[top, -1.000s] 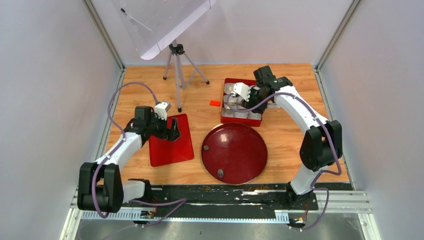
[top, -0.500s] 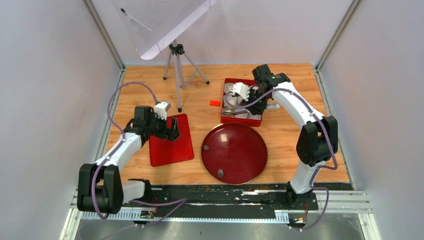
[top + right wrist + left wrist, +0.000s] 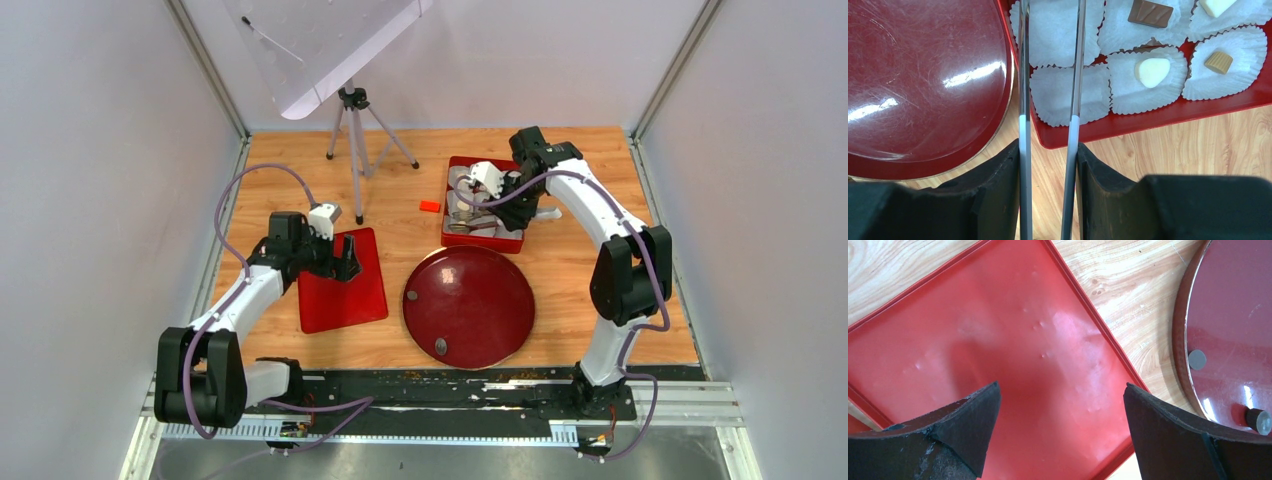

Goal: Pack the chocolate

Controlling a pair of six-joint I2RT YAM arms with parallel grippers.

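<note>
Right gripper (image 3: 1048,155) clamps thin silver metal tweezers (image 3: 1076,75) over a red plastic tray (image 3: 1173,113) of small chocolates (image 3: 1152,71); left gripper (image 3: 1060,400) wide open, empty.

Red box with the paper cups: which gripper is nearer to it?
Right. The right gripper, gripping metal tongs, reaches over the red box; the left gripper hangs open over the flat red tray, well to its left.

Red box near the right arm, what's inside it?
White paper cups: four hold chocolates, two look empty. The right arm covers the rest from above.
</note>
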